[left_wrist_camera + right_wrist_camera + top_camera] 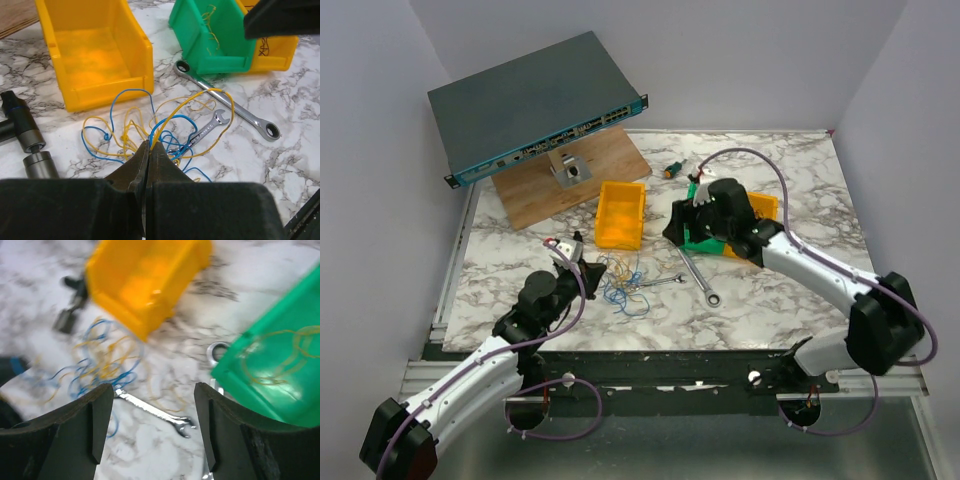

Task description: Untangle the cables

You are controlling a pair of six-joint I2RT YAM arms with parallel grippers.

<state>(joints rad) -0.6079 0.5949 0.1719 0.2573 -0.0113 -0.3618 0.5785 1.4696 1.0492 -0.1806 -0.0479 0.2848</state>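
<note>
Your left gripper (148, 152) is clamped shut on the cables (172, 122) at the tangle's near edge. The tangle lies on marble just below the yellow bin (100, 85) and overlaps the small wrench (207, 131). The strands look hair-thin, limp and snag-prone, so pinch one near a free end. Farther out, the right gripper (152, 430) is apart and empty, beside the green bin (280, 390).

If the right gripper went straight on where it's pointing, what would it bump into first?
Probably the yellow bin, which lies ahead of the right gripper's open fingers in its wrist view, though depth is unclear.
</note>
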